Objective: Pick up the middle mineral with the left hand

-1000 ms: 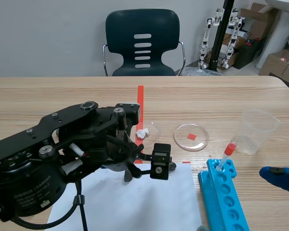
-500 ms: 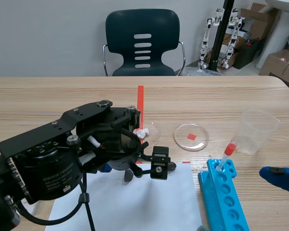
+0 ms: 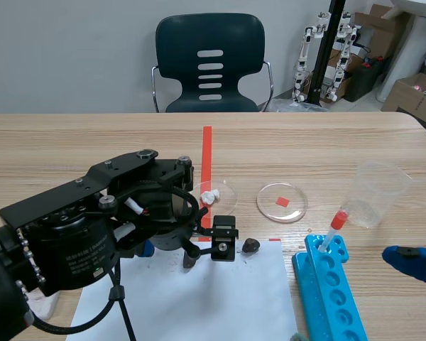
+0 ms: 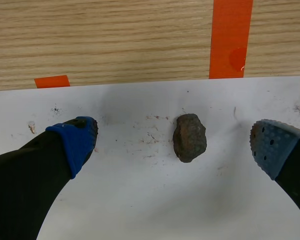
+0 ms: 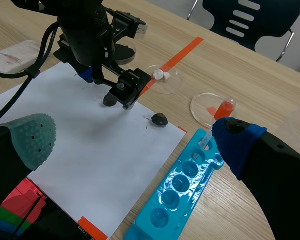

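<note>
The left gripper (image 4: 176,139) hangs low over the white paper (image 4: 140,200). Its fingers are spread wide and hold nothing. One bright blue pad (image 4: 77,142) is on one side and a grey-blue pad (image 4: 270,147) is on the other.

Between them lies a small dark brown mineral (image 4: 190,137). It sits flat on the paper, a little way in from the paper's far edge, where the wooden table (image 4: 90,40) begins. The mineral is level with the pad tips. It is closer to the grey-blue pad than to the bright blue one, and it touches neither.

Its long side points away from the gripper, so its thin sides face the two pads. That looks good for a squeeze. The bright blue pad will have further to go, so the mineral may slide a bit as the fingers close.

I think this is the middle mineral. Another dark mineral (image 3: 250,246) lies to its right, near the paper's far right corner. The big arm hides the paper to its left, so I cannot see a third one.

The right gripper (image 5: 134,134) is far off by the table's right edge. Its fingers are spread too, with nothing in them. The left one is much nearer.
</note>
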Motion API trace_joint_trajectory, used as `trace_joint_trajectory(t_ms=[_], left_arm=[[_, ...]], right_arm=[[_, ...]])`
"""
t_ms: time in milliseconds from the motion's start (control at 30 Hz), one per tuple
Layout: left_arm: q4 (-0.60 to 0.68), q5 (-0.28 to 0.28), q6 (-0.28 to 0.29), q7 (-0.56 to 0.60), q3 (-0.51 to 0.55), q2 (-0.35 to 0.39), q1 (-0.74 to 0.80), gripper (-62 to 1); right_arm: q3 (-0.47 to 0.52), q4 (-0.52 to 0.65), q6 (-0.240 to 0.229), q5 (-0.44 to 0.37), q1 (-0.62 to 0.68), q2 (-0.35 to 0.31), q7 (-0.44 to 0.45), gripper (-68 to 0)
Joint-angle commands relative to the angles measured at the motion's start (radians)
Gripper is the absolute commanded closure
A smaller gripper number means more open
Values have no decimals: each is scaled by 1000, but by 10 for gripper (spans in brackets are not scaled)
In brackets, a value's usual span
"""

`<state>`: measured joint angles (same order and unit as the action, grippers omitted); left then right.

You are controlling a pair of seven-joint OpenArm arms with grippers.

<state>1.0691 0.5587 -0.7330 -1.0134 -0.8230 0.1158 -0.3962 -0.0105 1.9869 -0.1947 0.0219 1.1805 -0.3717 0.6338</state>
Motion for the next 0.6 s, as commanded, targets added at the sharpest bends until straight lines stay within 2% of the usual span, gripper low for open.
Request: trace_joint_trajectory(t_ms=[0,567], left_arm=[[14,0,-8,1,1,-18,-11,-623],[-51,-27,-8,-24,-8,-47,-14,-623]], right_arm=[[4,14,4,-7,-1,0,15,-679],[4,14,4,-7,-1,0,15,-679]])
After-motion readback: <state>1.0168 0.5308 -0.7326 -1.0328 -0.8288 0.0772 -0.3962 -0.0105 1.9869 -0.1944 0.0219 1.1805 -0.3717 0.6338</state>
